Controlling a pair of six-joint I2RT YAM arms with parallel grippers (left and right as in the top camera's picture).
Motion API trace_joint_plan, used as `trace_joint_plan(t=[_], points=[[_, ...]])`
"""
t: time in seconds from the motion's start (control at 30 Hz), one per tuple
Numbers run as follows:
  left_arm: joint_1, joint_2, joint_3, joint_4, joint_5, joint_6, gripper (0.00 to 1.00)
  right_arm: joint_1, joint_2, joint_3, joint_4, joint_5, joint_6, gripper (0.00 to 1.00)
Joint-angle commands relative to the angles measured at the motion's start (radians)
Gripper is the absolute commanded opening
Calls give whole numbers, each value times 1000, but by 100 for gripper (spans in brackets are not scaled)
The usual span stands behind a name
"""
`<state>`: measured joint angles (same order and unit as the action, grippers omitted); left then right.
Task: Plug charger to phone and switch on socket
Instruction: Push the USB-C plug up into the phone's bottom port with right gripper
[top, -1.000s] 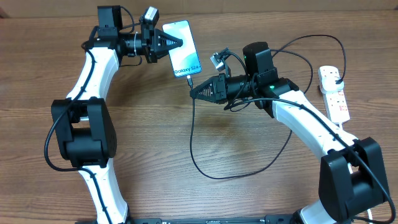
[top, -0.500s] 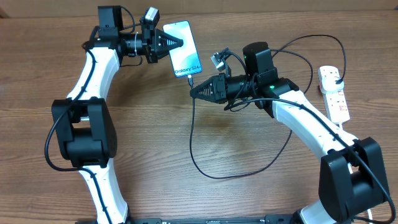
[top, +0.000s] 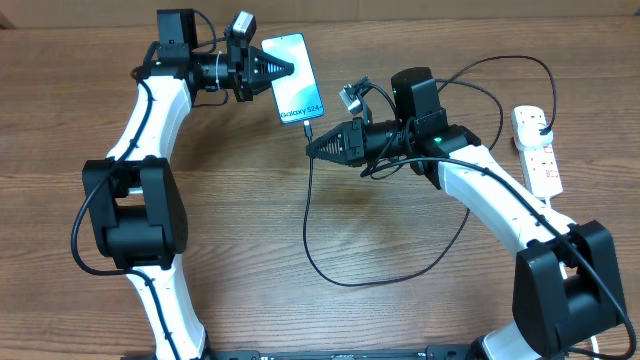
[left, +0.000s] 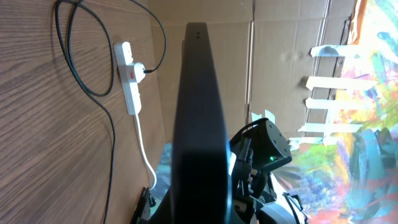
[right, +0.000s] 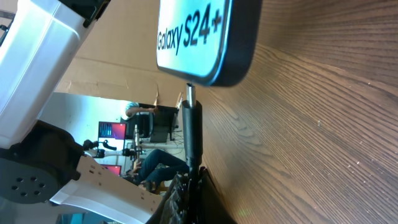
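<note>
- The first step looks nearly done. The charger (top: 310, 215) has its connector (right: 191, 121) lined up at the port in the bottom edge of the phone (top: 300, 88), with a sliver of bare metal showing, so I judge it is not fully seated.
- The charger's plug (top: 541, 122) already sits in the socket (top: 537, 150), which lies on the table (top: 400, 310) well to the right of the phone.
- What is left is pressing the connector home and flipping a red switch (left: 132, 73); whether it is already on I cannot tell.
- The left hand (top: 288, 69) is pressed together on the phone's left edge and holds it.
- The right hand (top: 310, 148) is just below the phone's bottom edge, pinching the connector, with the cable looping away beneath it.
</note>
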<state>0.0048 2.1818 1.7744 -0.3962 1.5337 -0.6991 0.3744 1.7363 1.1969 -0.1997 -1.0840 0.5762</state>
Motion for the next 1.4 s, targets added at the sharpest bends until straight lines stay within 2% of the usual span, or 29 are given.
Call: trace_joint_plan(t=[0.0, 1.37], points=[[8, -5, 8, 5, 48, 24, 4, -6, -38, 4, 9, -10, -1, 4], [-32, -5, 8, 5, 48, 42, 4, -6, -38, 4, 19, -9, -1, 4]])
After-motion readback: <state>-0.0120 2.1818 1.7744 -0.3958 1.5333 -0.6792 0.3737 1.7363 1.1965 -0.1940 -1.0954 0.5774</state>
